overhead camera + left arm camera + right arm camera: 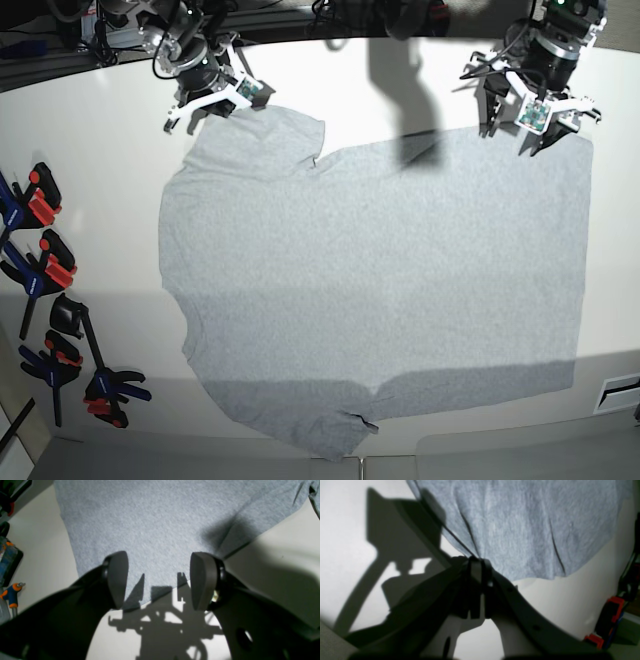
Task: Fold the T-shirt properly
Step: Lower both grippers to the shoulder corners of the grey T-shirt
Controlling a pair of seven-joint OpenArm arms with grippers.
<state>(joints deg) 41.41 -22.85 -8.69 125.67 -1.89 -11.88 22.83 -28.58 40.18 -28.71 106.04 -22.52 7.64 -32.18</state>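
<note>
On the white table [90, 110], the T-shirt [380, 290] is spread almost flat, plain grey side up, with its hem toward the side of the left gripper and its sleeves toward the side of the right gripper. The far sleeve [262, 140] is seen bunched and slightly lifted at its edge.

The right gripper [477, 563] is closed on that sleeve's edge; in the right wrist view the cloth is drawn into tight creases that converge at the pinched fingertips. The left gripper [160, 580] is held open over the far hem corner, its two pads [118, 578] standing wide apart with the shirt's side edge between them, and no cloth is gripped by it. The pads do not touch the fabric.

Several risks are judged from this arrangement. Only a thin bite of fabric appears to be held on the right, so the sleeve could slip out if it is pulled hard or fast. Because one side is gripped and the other is not, any lift made now would be uneven, and the body of the shirt could be dragged askew or wrinkled across the table. If the left pads are closed too high above the table, the hem may be missed entirely; if too much is gathered, both layers could be bunched and the fold line spoiled. The clamps [50, 270] lying near the table's edge could be snagged if the cloth is swept that way.
</note>
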